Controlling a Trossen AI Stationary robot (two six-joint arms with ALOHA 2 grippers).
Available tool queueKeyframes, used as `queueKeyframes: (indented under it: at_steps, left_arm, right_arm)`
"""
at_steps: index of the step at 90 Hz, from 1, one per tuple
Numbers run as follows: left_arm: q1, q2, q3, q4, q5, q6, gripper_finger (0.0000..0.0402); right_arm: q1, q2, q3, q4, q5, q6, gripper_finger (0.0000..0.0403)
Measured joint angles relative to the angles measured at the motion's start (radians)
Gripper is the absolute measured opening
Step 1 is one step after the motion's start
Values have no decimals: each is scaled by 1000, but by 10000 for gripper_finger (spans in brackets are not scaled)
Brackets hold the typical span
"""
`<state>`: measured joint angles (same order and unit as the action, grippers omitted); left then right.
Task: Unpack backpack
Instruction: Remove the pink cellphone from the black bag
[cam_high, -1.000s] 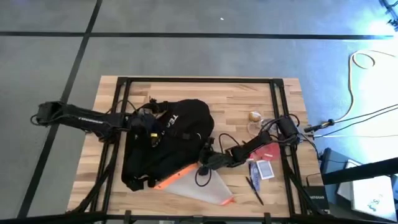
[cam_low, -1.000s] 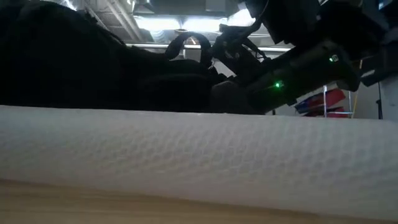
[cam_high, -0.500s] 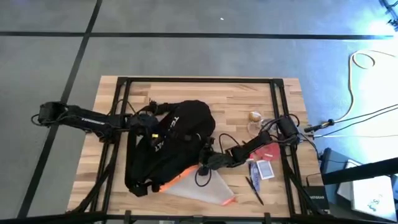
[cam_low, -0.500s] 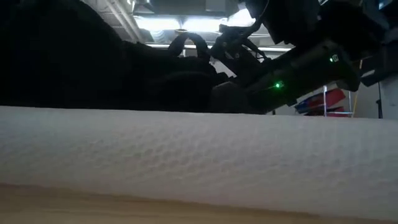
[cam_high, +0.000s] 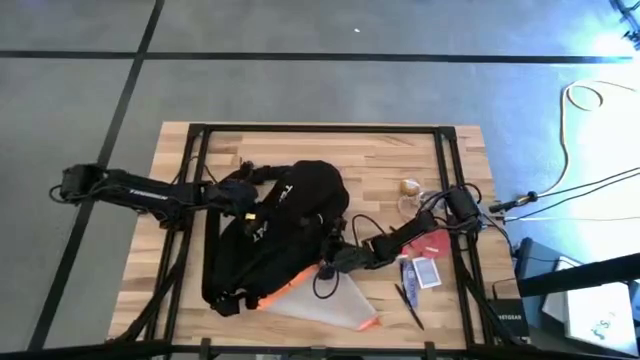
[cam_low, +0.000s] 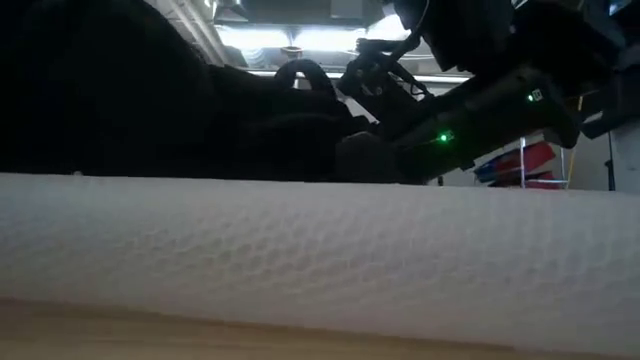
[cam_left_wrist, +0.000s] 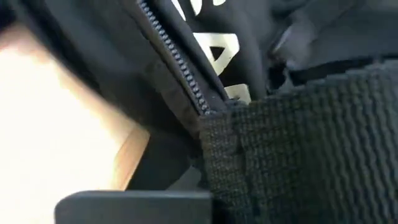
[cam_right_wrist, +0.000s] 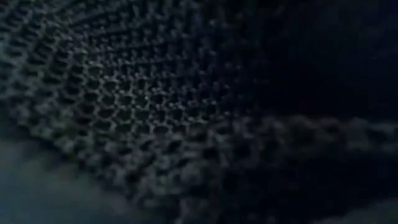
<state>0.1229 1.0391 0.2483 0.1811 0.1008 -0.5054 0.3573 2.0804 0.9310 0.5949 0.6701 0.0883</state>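
Note:
The black backpack (cam_high: 280, 240) with white lettering lies slumped on the middle of the wooden table (cam_high: 400, 150). My left gripper (cam_high: 243, 203) reaches in from the table's left and is shut at the backpack's far left part, beside a zipper (cam_left_wrist: 180, 68). My right gripper (cam_high: 335, 258) comes from the right and sits against the backpack's right side, shut; only dark mesh (cam_right_wrist: 155, 112) fills its wrist view. A translucent pouch with orange trim (cam_high: 325, 300) lies partly under the backpack's near edge and fills the low view's foreground (cam_low: 320, 260). My left gripper is shut on a black woven webbing strap (cam_left_wrist: 298, 143) next to the backpack's zipper, coming level from the table's left. One finger (cam_left_wrist: 130, 205) shows below the strap; the rest of the hold is hidden by the strap. The backpack rests on the table. My right gripper lies against the mesh fabric (cam_right_wrist: 155, 112) on the backpack's right side. Its fingertips are hidden by the fabric, so I cannot tell whether they pinch it.
To the right of the backpack lie a red card (cam_high: 432, 243), a small card box (cam_high: 425, 272), a pen (cam_high: 408, 303) and a small brownish object (cam_high: 410, 187). Black frame bars (cam_high: 320, 128) run along the table's edges. Cables trail by the right arm (cam_high: 445, 205).
My left gripper has shut on the strap at the backpack's far left. The backpack's upper part has shifted slightly toward the right, and its loop in the low view has sunk lower. My right arm has kept still.

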Motion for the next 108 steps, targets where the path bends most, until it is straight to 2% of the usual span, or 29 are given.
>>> queueKeyframes:
  at_steps: [17, 35, 52, 73, 98, 108]
  left_arm:
    - [18, -43, 105, -100, 11, 61, 2]
    - [17, -110, 239, -237, -2, 125, 1]
    - [17, -167, 364, -379, -46, 185, 0]
    - [15, -184, 523, -494, -50, 228, 0]
    - [-5, -182, 658, -480, -45, 252, 0]
    - [-13, -182, 679, -479, -50, 256, 0]
  right_arm:
    - [0, -16, -1, -39, 3, 13, 0]
    - [3, -111, -1, -180, 99, 16, 0]
    - [2, -141, -1, -204, 106, 18, 0]
    - [-1, -141, -1, -229, 106, 38, 0]
    - [-19, -137, -5, -319, 116, 94, 0]
    - [-27, -136, -25, -309, 87, 125, 0]
